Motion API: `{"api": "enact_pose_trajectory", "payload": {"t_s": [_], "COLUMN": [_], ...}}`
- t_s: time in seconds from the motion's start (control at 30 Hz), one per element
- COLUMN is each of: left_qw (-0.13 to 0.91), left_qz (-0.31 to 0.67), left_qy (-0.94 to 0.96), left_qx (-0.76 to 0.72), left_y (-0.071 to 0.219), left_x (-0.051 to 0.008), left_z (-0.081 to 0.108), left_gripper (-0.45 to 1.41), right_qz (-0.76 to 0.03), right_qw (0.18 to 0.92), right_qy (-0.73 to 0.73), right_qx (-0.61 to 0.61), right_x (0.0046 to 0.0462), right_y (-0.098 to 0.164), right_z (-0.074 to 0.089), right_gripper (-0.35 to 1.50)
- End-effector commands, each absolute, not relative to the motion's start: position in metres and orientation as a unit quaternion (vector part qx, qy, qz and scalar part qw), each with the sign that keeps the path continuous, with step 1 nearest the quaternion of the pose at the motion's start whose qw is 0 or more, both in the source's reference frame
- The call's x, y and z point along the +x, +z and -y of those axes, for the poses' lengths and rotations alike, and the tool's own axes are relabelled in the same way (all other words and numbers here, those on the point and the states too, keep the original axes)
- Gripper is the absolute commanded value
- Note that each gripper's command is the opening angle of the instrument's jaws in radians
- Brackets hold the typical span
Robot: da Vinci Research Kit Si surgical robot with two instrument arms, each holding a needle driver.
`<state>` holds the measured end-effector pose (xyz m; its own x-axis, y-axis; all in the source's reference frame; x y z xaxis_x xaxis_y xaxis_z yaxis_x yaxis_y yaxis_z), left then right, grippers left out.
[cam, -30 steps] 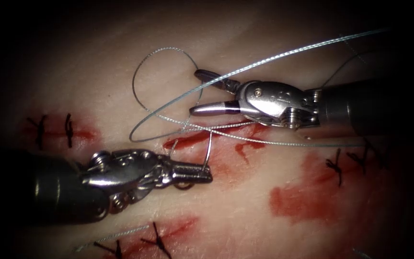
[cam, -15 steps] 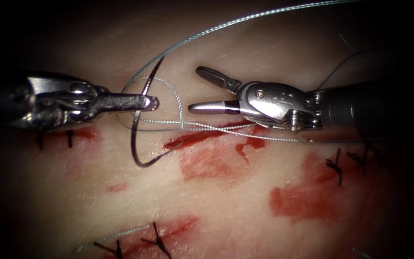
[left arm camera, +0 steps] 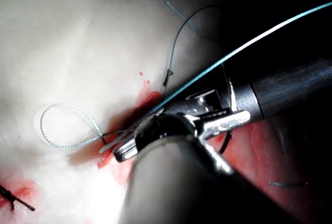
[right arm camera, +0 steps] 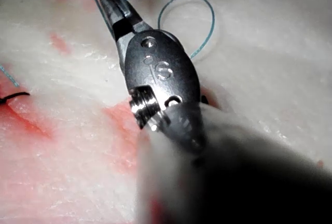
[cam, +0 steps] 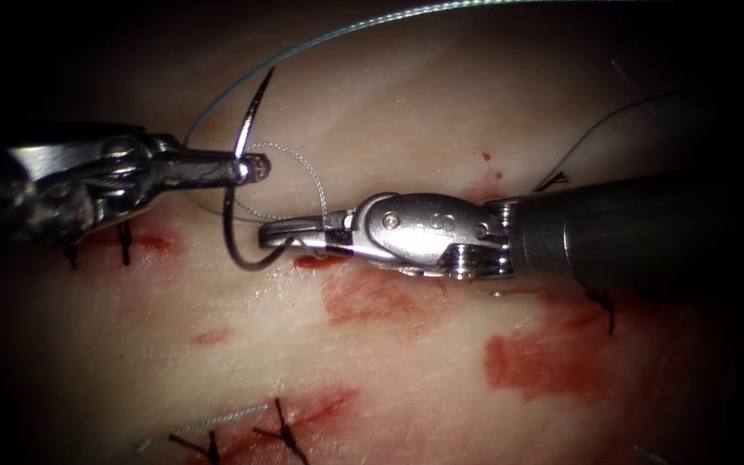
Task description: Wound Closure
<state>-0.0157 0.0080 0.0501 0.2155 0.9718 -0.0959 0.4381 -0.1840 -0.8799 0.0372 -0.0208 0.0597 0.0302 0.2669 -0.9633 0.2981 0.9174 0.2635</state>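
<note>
Left of the cut (cam: pixel 312 261), the left claw (cam: pixel 251 168) grips the curved needle (cam: pixel 236 202) mid-curve, clear of the tissue (cam: pixel 406 387). The right claw (cam: pixel 282 232) is closed on the thread (cam: pixel 303 168) at the cut. Finished stitches (cam: pixel 282 430) lie nearby; this cut is unclosed.

Polished metal over moist, glistening tissue (cam: pixel 406 112)

Both hands, left (cam: pixel 251 168) and right (cam: pixel 273 234), are glossy bright steel on matt dark shafts; the needle (cam: pixel 236 215) is smooth dark metal; the thread (cam: pixel 303 168) looks fine, twisted, pale.
</note>
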Motion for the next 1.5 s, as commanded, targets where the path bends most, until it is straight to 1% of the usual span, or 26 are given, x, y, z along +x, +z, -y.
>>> {"api": "enact_pose_trajectory", "payload": {"t_s": [0.03,0.2,0.37,0.4,0.53,0.67,0.7,0.73,0.83,0.87,0.97,1.07,1.17,1.27,1.37,1.5], "left_qw": [0.375,0.361,0.339,0.337,0.331,0.336,0.339,0.339,0.346,0.349,0.362,0.372,0.380,0.401,0.410,0.403], "left_qz": [0.513,0.494,0.445,0.439,0.384,0.315,0.282,0.282,0.239,0.219,0.199,0.181,0.162,0.191,0.258,0.373], "left_qy": [0.356,0.368,0.390,0.393,0.405,0.428,0.427,0.427,0.427,0.434,0.441,0.447,0.453,0.437,0.437,0.454], "left_qx": [-0.685,-0.700,-0.731,-0.735,-0.761,-0.777,-0.790,-0.790,-0.800,-0.801,-0.797,-0.793,-0.789,-0.782,-0.758,-0.701], "left_y": [0.050,0.050,0.051,0.051,0.051,0.050,0.048,0.048,0.047,0.047,0.046,0.046,0.047,0.048,0.050,0.054], "left_x": [-0.0162,-0.0161,-0.0132,-0.0124,-0.0078,-0.0029,-0.0003,-0.0003,0.0027,0.0039,0.0063,0.0075,0.0075,0.0065,0.0035,-0.0040], "left_z": [-0.008,-0.008,-0.010,-0.011,-0.014,-0.017,-0.018,-0.018,-0.019,-0.020,-0.021,-0.021,-0.021,-0.020,-0.019,-0.014], "left_gripper": [-0.45,-0.45,-0.45,-0.45,-0.45,-0.45,-0.45,-0.45,-0.45,-0.45,-0.45,-0.45,-0.45,-0.45,-0.45,-0.45], "right_qz": [-0.696,-0.693,-0.655,-0.646,-0.560,-0.489,-0.458,-0.458,-0.416,-0.400,-0.362,-0.330,-0.301,-0.295,-0.317,-0.403], "right_qw": [0.689,0.679,0.674,0.674,0.674,0.682,0.688,0.688,0.682,0.680,0.675,0.667,0.653,0.644,0.641,0.633], "right_qy": [-0.013,-0.053,-0.070,-0.063,0.017,0.060,0.079,0.079,0.111,0.123,0.155,0.182,0.218,0.241,0.261,0.254], "right_qx": [0.203,0.238,0.333,0.353,0.481,0.540,0.558,0.558,0.591,0.602,0.624,0.644,0.660,0.664,0.649,0.610], "right_x": [0.0384,0.0395,0.0383,0.0379,0.0363,0.0343,0.0333,0.0333,0.0313,0.0303,0.0276,0.0252,0.0225,0.0206,0.0212,0.0233], "right_y": [0.060,0.060,0.061,0.061,0.062,0.062,0.062,0.062,0.061,0.061,0.060,0.059,0.057,0.056,0.056,0.056], "right_z": [0.021,0.023,0.025,0.026,0.028,0.030,0.030,0.030,0.031,0.031,0.032,0.032,0.032,0.031,0.030,0.027], "right_gripper": [-0.35,-0.35,-0.35,-0.35,-0.35,-0.35,-0.35,-0.35,-0.35,-0.35,-0.35,-0.35,-0.35,-0.35,-0.35,-0.35]}}
